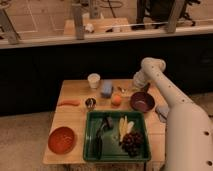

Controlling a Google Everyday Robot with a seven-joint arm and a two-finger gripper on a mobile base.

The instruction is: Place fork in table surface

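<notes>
Gripper (pixel 138 88) low over table (pixel 75 95), just behind bowl (pixel 142 102), near the far edge; its grip cannot be told. Fork (pixel 121 90): thin silvery glint, behind-left of bowl.

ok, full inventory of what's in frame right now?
table surface: 1, light-brown wood, centre
cup: 1, white, back of table
block: 1, blue-grey, right of cup
fork: 1, silvery, back right, by the gripper; contact with table unclear
round fruit: 1, orange, mid-table
dark bowl: 1, dark red, right side
metal cup: 1, silvery, left of fruit
carrot-like item: 1, orange, left side
orange bowl: 1, orange-red, front left
tray: 1, green, front centre
black-handled tool: 1, tray left
yellow pieces: few, tray middle
grapes: 1 bunch, dark, tray right
cloth: 1, grey-blue, right edge
arm: 1, white, from lower right
gripper: 1, back right, behind dark bowl
</notes>
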